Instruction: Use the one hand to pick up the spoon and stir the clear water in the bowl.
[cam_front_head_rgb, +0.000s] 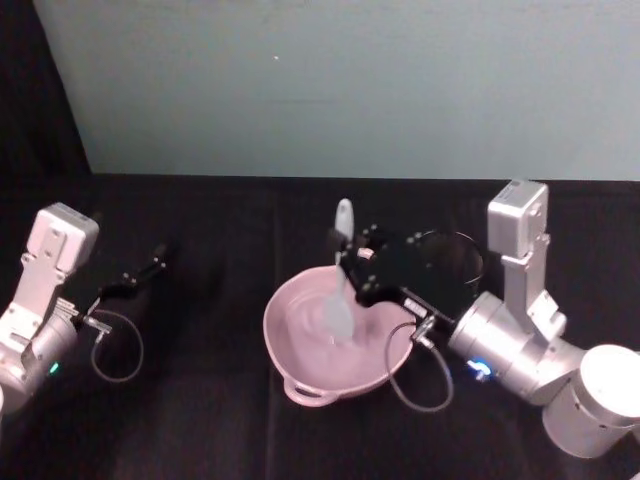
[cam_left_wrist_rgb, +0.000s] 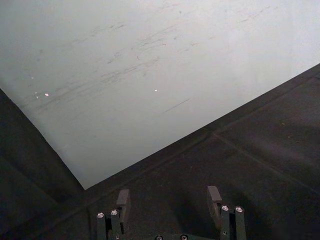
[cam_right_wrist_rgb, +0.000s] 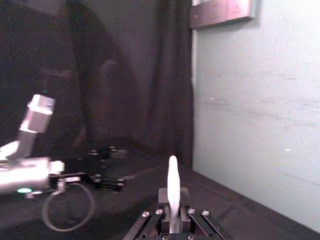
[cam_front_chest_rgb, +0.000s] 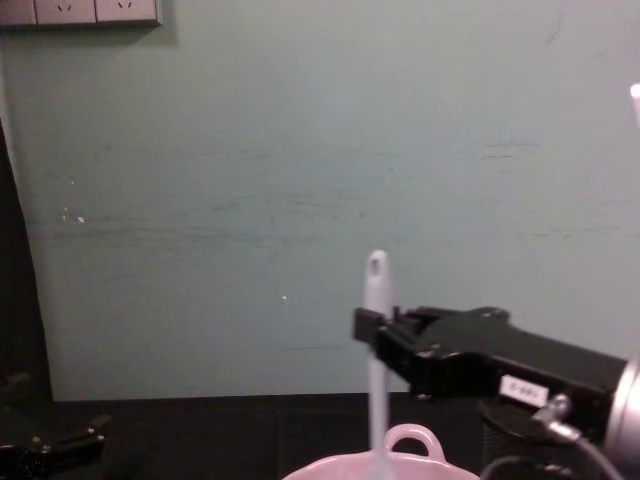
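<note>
Black desk (cam_front_head_rgb: 200, 420) below: my right end effector (cam_front_head_rgb: 352, 262) grips the spoon (cam_front_head_rgb: 338, 305); I'd circle slowly inside the bowl (cam_front_head_rgb: 275, 335) beneath. Left end effector (cam_front_head_rgb: 135, 275) parked far aside, fingers apart.

Bowl (cam_front_head_rgb: 275, 310) sits on the table (cam_front_head_rgb: 200, 430) at centre, well forward of the back wall (cam_front_head_rgb: 350, 90), with its loop handle (cam_front_head_rgb: 310, 392) on the rim side nearest the robot. Spoon (cam_front_head_rgb: 340, 300) stands close to upright with its head down in the bowl's water and its handle tip above the rim, gripped mid-handle between the fingers of the right gripper (cam_front_head_rgb: 352, 265), which reaches in over the bowl's right rear rim with a round dark cup (cam_front_head_rgb: 462, 258) just behind it. Left gripper (cam_front_head_rgb: 158, 255) rests on bare table well to the left of the bowl, pointing toward the wall.
</note>
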